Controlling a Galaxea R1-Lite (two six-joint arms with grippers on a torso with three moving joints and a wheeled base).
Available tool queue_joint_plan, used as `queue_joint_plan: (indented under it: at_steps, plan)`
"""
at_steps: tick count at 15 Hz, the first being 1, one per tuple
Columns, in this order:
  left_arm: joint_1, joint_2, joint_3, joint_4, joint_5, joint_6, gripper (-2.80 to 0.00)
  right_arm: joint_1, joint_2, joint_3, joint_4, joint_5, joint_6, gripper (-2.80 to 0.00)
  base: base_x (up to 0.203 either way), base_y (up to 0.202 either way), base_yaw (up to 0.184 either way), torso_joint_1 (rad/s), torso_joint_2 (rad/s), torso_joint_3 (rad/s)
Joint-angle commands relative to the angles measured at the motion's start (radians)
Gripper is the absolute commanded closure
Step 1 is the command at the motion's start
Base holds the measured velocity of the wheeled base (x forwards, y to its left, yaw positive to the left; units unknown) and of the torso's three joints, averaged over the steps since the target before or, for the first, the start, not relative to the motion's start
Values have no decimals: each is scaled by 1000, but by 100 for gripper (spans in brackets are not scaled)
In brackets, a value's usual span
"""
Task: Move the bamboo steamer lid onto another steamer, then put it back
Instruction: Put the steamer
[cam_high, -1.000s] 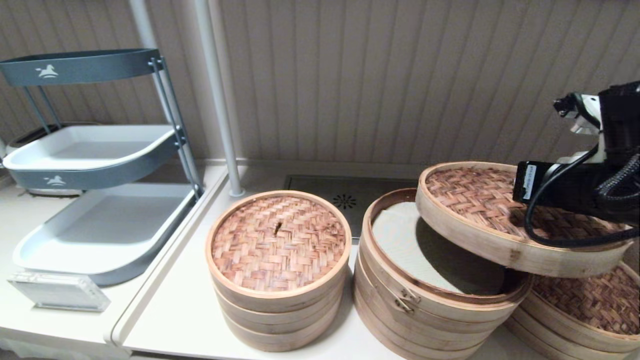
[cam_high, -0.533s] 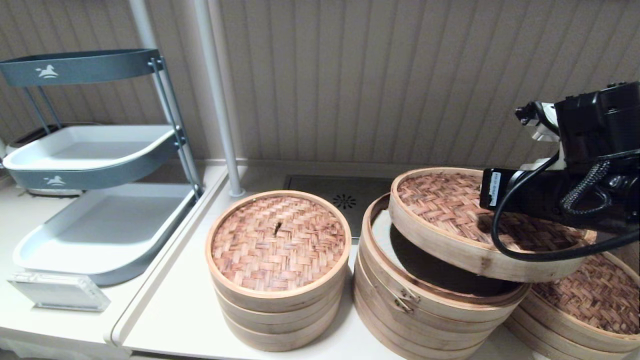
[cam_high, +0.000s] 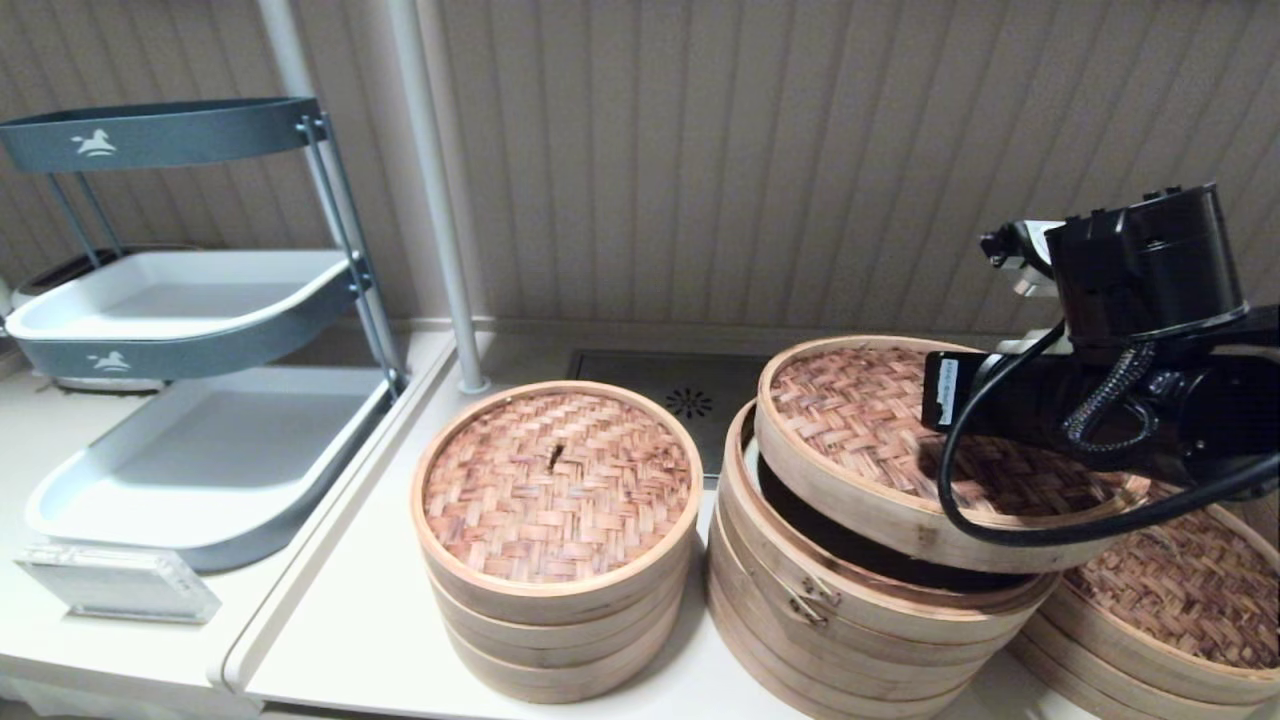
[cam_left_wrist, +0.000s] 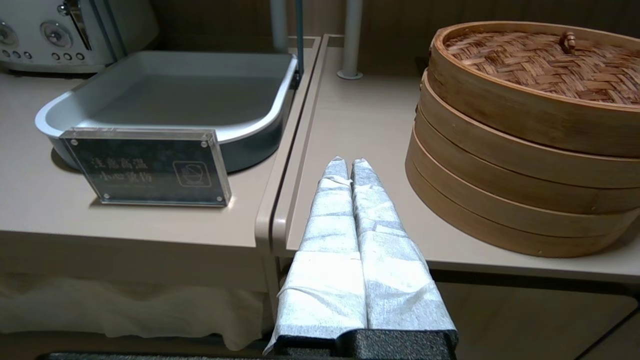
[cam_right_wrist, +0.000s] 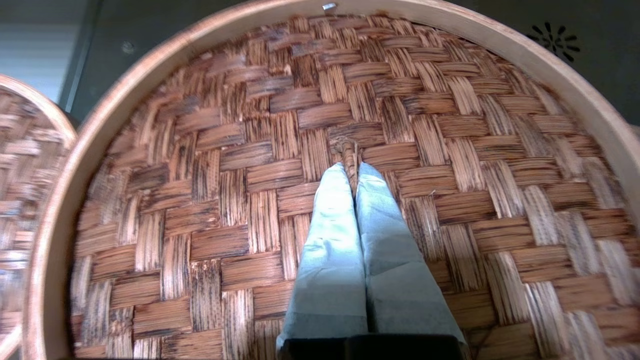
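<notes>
Woven bamboo, pale wood, cloth wrap and matt plastic.
The bamboo steamer lid (cam_high: 880, 420) is showing a rough, reddish-brown woven bamboo top inside a smooth pale wooden rim, and the right gripper (cam_right_wrist: 352, 172) is wearing a crinkled, matt pale blue cloth-like wrap on its fingers. The left gripper (cam_left_wrist: 347, 167) is wearing the same wrap in white. The clasped steamer stack (cam_high: 800, 610) is carrying a small metal clasp on smooth bamboo. The sign holder (cam_left_wrist: 145, 167) is looking like glossy clear acrylic; the tray (cam_left_wrist: 165, 95) is looking matt, smooth plastic.
</notes>
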Motion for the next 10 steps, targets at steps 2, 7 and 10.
queue_joint_plan:
  at_steps: [2,7,10]
  plan:
    - [1,-2,25,-1,1,0,0,17,7,2,1,-2,0,0,0,0,0,0,0,0]
    - [0,-2,25,-1,1,0,0,35,-1,20,1,-2,0,0,0,0,0,0,0,0]
    - [2,-3,25,-1,1,0,0,48,-8,38,1,-2,0,0,0,0,0,0,0,0]
